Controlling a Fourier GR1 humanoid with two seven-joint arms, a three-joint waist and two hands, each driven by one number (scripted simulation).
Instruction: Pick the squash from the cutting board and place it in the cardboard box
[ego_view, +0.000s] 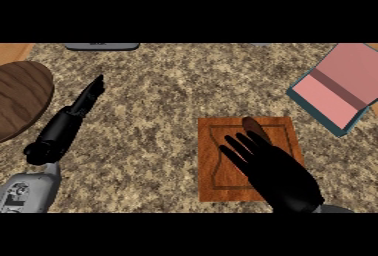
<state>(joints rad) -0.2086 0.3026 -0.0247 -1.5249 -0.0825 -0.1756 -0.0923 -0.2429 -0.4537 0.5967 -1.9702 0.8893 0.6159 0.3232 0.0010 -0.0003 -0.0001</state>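
Nearest the camera, the right hand comes in from the lower edge at the right of the view, black, with its fingers straight and slightly spread, pointing up and to the left. It lies over the cutting board, a reddish-brown wooden rectangle with a carved groove running inside its border, and covers much of the board's right half. Just beyond the fingertips, at the far right part of the board, a dark brown rounded shape shows: the squash, partly hidden by the hand. The fingers are not curled round it; whether they touch it cannot be told.

At the left, the left hand stretches up and to the right from its grey forearm, seen edge-on, with fingers straight and close together, holding nothing. It is over the bare speckled counter, well apart from the board.

At the far right sits the cardboard box, tilted, with teal outer walls and a pink inside crossed by 1 darker band. It stands apart from the board, up and to the right of it.

At the left edge lies a round dark wooden board, partly cut off by the view. At the far edge, left of centre, a grey object shows only in part.
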